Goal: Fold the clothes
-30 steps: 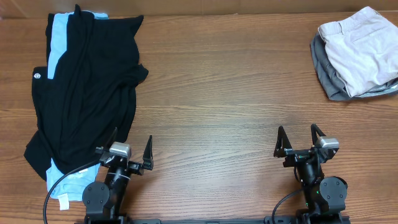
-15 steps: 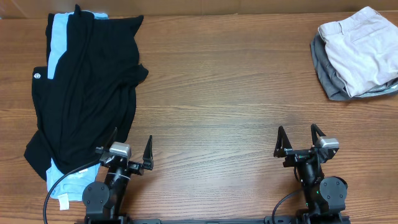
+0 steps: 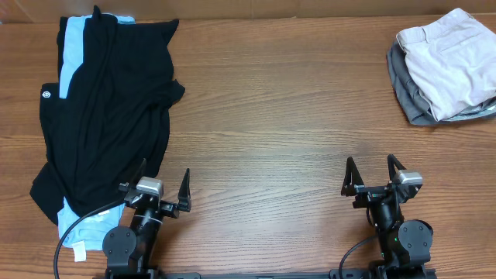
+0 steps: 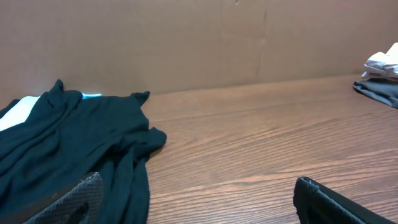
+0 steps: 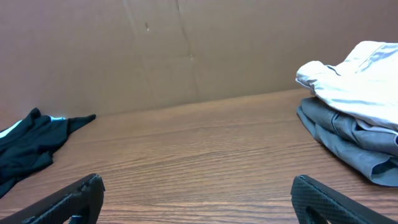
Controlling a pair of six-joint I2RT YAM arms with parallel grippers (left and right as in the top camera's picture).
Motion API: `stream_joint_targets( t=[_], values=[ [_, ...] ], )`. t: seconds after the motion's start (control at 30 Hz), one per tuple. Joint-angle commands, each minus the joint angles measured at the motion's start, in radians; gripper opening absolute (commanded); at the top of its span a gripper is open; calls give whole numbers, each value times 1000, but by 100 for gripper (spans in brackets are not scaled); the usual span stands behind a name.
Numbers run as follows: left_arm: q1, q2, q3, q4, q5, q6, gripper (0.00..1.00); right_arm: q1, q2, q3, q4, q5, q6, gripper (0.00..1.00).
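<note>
A folded pile of pale and grey garments is lying at the far right of the wooden surface. The black T-shirt is sprawling crumpled along the left edge, covering the light blue tee. The left hand beside it and the right hand are both gaping wide, gripping nothing.

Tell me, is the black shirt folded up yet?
Not folded. The black shirt lies crumpled and loosely spread, wrinkled, over a light blue tee.
</note>
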Motion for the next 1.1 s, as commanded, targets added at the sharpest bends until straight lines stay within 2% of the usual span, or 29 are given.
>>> stream_joint_targets(
  t=[0.0,1.07],
  values=[
    [-6,-11,-4,-1,-12,-10,100,6,-12,-10,6,10,-6,100],
    [-6,-11,-4,3,-12,-10,100,6,-12,-10,6,21,-7,100]
  ],
)
